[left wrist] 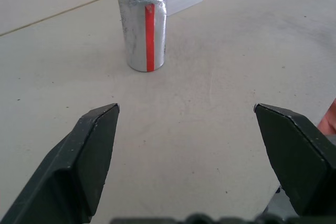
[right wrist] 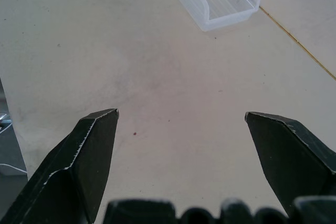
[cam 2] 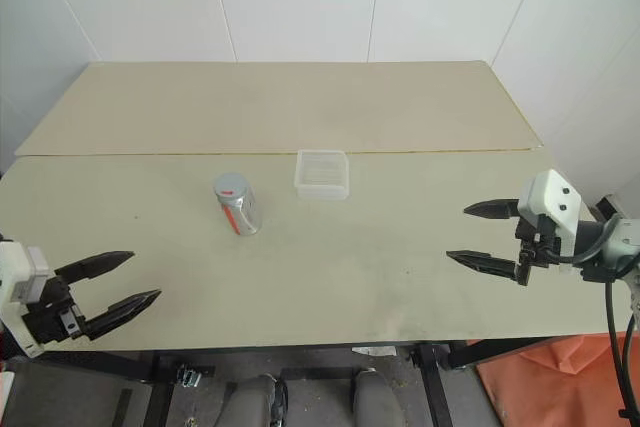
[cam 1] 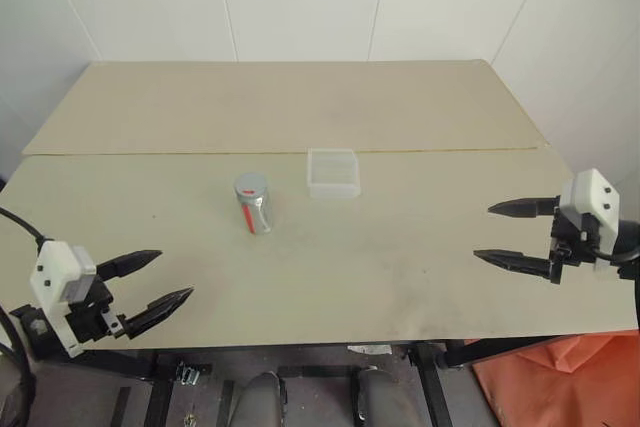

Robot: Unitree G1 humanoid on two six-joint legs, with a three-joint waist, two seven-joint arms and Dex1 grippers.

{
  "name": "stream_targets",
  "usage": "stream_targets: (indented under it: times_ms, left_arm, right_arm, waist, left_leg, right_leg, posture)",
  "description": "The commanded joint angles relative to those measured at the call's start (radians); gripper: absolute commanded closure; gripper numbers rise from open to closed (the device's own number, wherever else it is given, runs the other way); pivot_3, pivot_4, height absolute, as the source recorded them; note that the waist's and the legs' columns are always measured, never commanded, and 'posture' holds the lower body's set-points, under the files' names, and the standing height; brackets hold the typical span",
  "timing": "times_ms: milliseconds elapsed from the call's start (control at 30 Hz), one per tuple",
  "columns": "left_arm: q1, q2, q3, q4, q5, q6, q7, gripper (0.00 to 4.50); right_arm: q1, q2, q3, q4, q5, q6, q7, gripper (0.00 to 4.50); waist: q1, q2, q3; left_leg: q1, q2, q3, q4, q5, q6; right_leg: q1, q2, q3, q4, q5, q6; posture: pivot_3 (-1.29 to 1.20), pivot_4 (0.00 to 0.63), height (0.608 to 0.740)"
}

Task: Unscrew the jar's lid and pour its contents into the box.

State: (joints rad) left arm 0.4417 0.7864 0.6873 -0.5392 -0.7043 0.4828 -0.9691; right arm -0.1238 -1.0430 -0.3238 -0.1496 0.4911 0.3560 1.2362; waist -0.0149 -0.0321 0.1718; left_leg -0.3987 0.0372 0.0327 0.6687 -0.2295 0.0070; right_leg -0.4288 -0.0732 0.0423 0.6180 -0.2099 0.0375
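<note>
The jar (cam 1: 254,203) stood upright mid-counter (cam 1: 400,277), lid (cam 1: 251,185) on, the box (cam 1: 333,173) near it on its right. My left end effector (cam 1: 152,282) and right end effector (cam 1: 500,233) hovered released, well apart from both.

A small silvery-clear cylindrical jar (cam 1: 254,206) was stood upright near the middle of the flat beige wooden table (cam 1: 400,277), with a round flat grey screw cap (cam 1: 251,185) seated on top of it. A small shallow square box of clear plastic (cam 1: 333,173) was placed just beside the jar, at about two o'clock from it and apart from it. The left gripper (cam 1: 152,284) was held over the table's near edge at seven o'clock from the jar, and the right gripper (cam 1: 503,232) at four o'clock from the box, both well apart from the two things.
</note>
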Motion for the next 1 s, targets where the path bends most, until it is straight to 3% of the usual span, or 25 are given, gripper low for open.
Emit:
stream_targets:
  times_ms: [33, 267, 467, 733, 1000]
  left_arm:
    - [-0.009, 0.001, 0.011, -0.024, 0.003, -0.015, 0.011, 0.02]
    - [-0.084, -0.058, -0.084, -0.013, 0.086, -0.083, 0.109, 0.02]
    - [-0.183, -0.273, -0.312, 0.085, 0.333, -0.317, 0.272, 0.02]
    - [-0.337, -0.463, -0.503, 0.229, 0.499, -0.417, 0.468, 0.02]
    - [-0.451, -0.505, -0.587, 0.373, 0.546, -0.472, 0.503, 0.02]
  right_arm:
    - [-0.027, 0.002, -0.003, -0.014, 0.003, -0.024, -0.002, 0.0]
    - [-0.025, 0.014, -0.008, -0.031, 0.006, -0.017, -0.016, 0.0]
    - [-0.014, 0.019, -0.004, -0.037, -0.005, -0.023, -0.027, 0.0]
    - [-0.003, 0.044, -0.019, -0.076, 0.001, 0.001, -0.082, 0.0]
    - [0.071, 0.05, -0.084, -0.166, 0.028, 0.05, -0.145, 0.0]
  waist:
    - [0.0, 0.0, 0.0]
    - [0.004, 0.0, 0.0]
    - [0.004, 0.0, -0.001]
    - [0.009, 0.0, -0.001]
    - [0.012, -0.001, -0.002]
  left_leg:
    - [0.0, 0.0, 0.0, 0.0, 0.0, 0.0]
    - [0.0, -0.001, 0.0, 0.0, 0.0, 0.0]
    - [0.001, -0.002, 0.0, 0.0, 0.0, 0.0]
    - [0.0, -0.002, -0.001, 0.003, 0.0, 0.0]
    - [-0.002, -0.002, -0.002, 0.005, 0.0, 0.0]
  right_leg:
    - [0.0, 0.0, 0.0, 0.0, 0.0, 0.0]
    - [0.0, 0.0, 0.0, 0.0, 0.0, 0.0]
    - [0.005, 0.0, 0.001, -0.003, 0.002, 0.002]
    - [0.006, 0.0, 0.001, -0.003, 0.004, 0.004]
    - [0.006, 0.0, 0.002, -0.004, 0.008, 0.01]
  posture:
    - [0.0, 0.15, 0.74]
    - [0.0, 0.15, 0.74]
    - [0.0, 0.15, 0.74]
    - [0.0, 0.15, 0.74]
    - [0.0, 0.15, 0.74]
